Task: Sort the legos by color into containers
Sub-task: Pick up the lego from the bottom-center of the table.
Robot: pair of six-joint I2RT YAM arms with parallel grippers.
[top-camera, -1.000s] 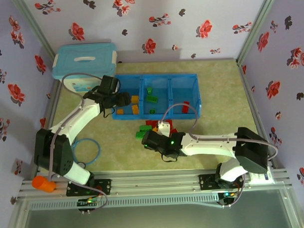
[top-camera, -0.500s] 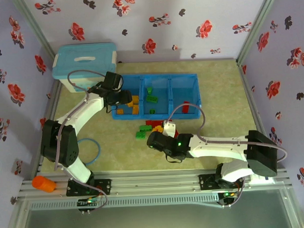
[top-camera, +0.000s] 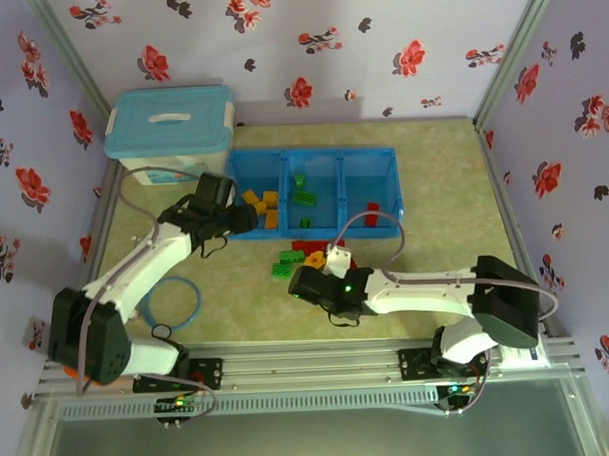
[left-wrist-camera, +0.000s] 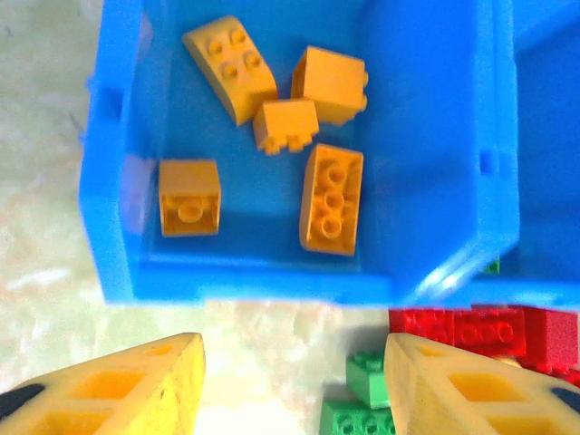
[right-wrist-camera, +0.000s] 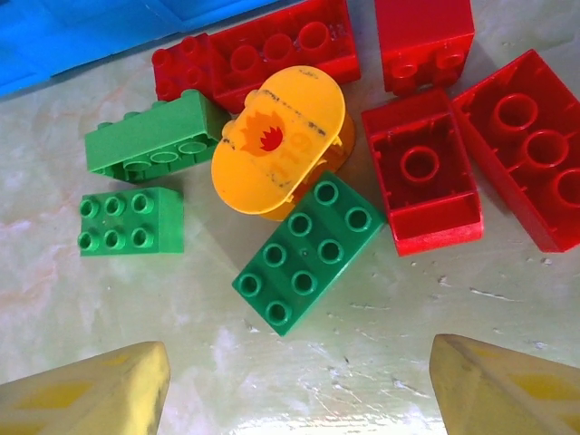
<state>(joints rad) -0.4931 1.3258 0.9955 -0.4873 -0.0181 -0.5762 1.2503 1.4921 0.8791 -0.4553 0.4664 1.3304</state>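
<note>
The containers are three joined compartments of a blue tray (top-camera: 312, 151). Its left one holds several orange legos (left-wrist-camera: 332, 198), the middle one green legos (top-camera: 303, 194), and the right one a red lego (top-camera: 372, 214). A loose pile of legos (top-camera: 308, 258) lies just in front of the tray. My left gripper (left-wrist-camera: 292, 391) hangs open and holds nothing, just outside the tray's near wall (left-wrist-camera: 272, 288), beside green legos (left-wrist-camera: 361, 399). My right gripper (right-wrist-camera: 294, 394) is open over the table, near a green eight-stud lego (right-wrist-camera: 308, 252), an orange round piece (right-wrist-camera: 276, 140) and red legos (right-wrist-camera: 421, 168).
A pale-blue lidded box (top-camera: 169, 121) stands behind the tray's left end. A blue ring (top-camera: 172, 301) lies on the table near the left arm. Flowered walls close in the table on three sides.
My left gripper has drawn back from over the tray's left compartment to its near edge, its jaws narrower. The right gripper shifted slightly over the loose pile and opened a little.
</note>
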